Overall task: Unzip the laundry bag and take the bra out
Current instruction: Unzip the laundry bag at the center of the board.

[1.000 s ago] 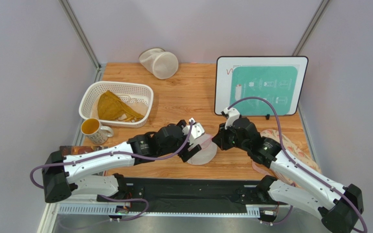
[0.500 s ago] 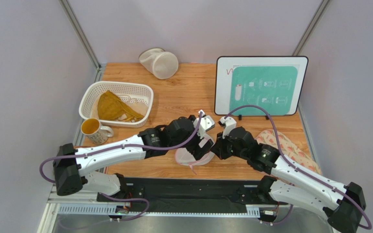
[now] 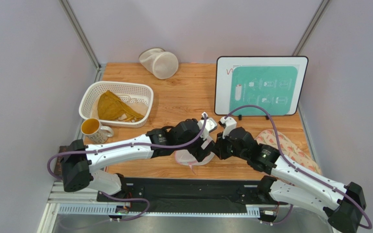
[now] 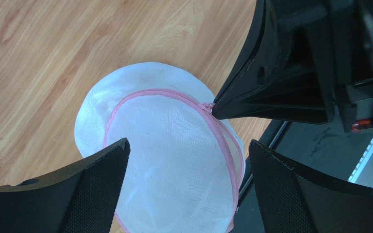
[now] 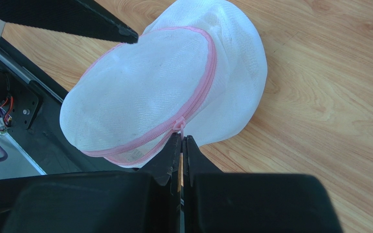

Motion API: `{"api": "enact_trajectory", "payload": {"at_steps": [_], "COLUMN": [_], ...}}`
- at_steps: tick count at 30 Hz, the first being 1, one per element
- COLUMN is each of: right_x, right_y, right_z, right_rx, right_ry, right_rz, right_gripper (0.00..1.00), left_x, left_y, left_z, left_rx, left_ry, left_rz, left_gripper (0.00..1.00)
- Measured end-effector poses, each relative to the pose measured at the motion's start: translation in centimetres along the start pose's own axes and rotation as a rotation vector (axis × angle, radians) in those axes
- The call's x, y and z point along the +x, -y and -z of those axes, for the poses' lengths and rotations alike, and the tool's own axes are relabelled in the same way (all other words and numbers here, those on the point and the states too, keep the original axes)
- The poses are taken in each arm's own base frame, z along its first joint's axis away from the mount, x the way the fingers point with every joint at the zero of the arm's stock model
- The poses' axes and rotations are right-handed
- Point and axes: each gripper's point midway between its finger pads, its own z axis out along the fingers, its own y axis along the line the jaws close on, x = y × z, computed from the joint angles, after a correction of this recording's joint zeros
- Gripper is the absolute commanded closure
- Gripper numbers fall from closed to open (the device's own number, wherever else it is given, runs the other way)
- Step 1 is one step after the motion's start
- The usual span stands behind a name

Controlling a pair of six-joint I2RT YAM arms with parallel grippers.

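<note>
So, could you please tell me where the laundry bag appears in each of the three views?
Top external: laundry bag low centre, partly beneath the left hand.
Left wrist: centre, between the open left hand's fingers.
Right wrist: upper centre.
Shared landmark: the shut right hand at the bag's pink zipper.

Wooden table, pale lilac walls

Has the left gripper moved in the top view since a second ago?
Yes. The left gripper has shifted right, farther from the white basket, now open over the laundry bag.
</note>
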Motion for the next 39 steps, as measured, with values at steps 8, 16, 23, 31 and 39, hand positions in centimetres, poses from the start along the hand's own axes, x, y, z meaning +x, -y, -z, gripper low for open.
{"api": "enact_trajectory", "payload": {"at_steps": [8,16,23,31,39], "right_x": [0.1,0.1,0.3,0.2,-0.1], "right_y": [-0.1,-0.1,0.0,0.0,-0.2], "right_z": [0.0,-0.2,-0.4,-1.2,-2.5], "right_rx": [-0.003,-0.002,0.001,-0.012,-0.054], "right_ry": [-0.005,-0.005,-0.015,-0.028,-0.050], "right_rz": [0.003,0.003,0.004,-0.008,-0.033], "right_gripper": [1.00,1.00,1.00,1.00,1.00], "left_x": [3.6,3.5,4.4,4.4,4.9], "left_y": [-0.1,0.2,0.6,0.4,-0.1], "left_z": [-1.4,-1.5,-0.6,1.8,3.9], "left_rx": [-0.007,0.012,0.033,0.046,0.041], "left_ry": [-0.081,-0.060,-0.027,0.043,0.097], "left_rz": [0.029,0.018,-0.057,-0.115,-0.148], "left_gripper": [0.76,1.00,1.00,1.00,1.00]}}
